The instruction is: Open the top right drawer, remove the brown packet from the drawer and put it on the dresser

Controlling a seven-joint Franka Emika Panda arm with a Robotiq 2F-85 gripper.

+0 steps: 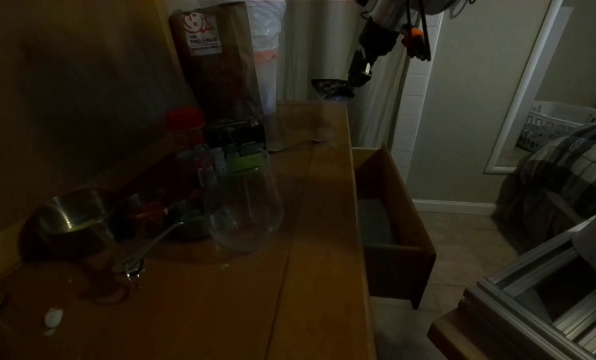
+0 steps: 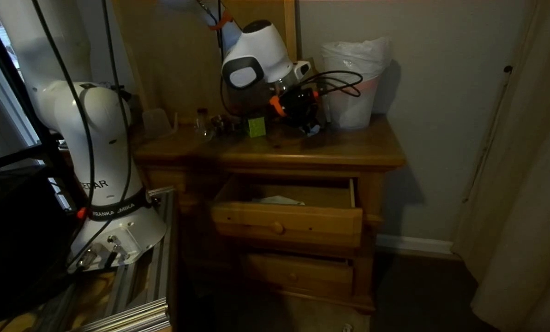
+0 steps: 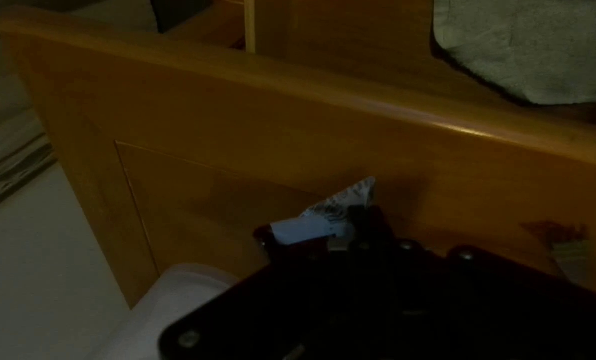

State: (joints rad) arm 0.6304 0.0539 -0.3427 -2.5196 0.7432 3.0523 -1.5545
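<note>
Gripper [image 3: 360, 232] slants down over the dresser [image 1: 328, 240], its jaws closed on the brown packet [image 3: 343, 205], which juts out past the fingertips; in the wrist view the packet shows a pale, printed face; it is at the end of the dresser top away from the robot's base, and whether it touches the wood cannot be told; the white arm [image 2: 261, 55] hangs in from the top of both exterior views, bent at the wrist above the gripper; black cables [image 2: 344, 83] loop out just beside that wrist.

Below the gripper and toward the front, the top right drawer [image 2: 286, 219] stands pulled out, with a pale, cloth-like piece [image 3: 523, 55] inside; beneath it, farther under the gripper, a lower drawer [image 2: 298, 279] looks slightly out.

Just beside the gripper on the dresser top stands a white bin [image 2: 353, 99] with a plastic liner; a tall printed paper bag [image 1: 213, 70] stands next to the bin, behind the gripper as seen from the drawer; a box with a green side [image 2: 256, 127] sits near the gripper, toward the robot's base; farther from the gripper that way are a clear glass [image 1: 245, 215], a red-lidded container [image 1: 185, 120] and a metal bowl [image 1: 73, 215].
</note>
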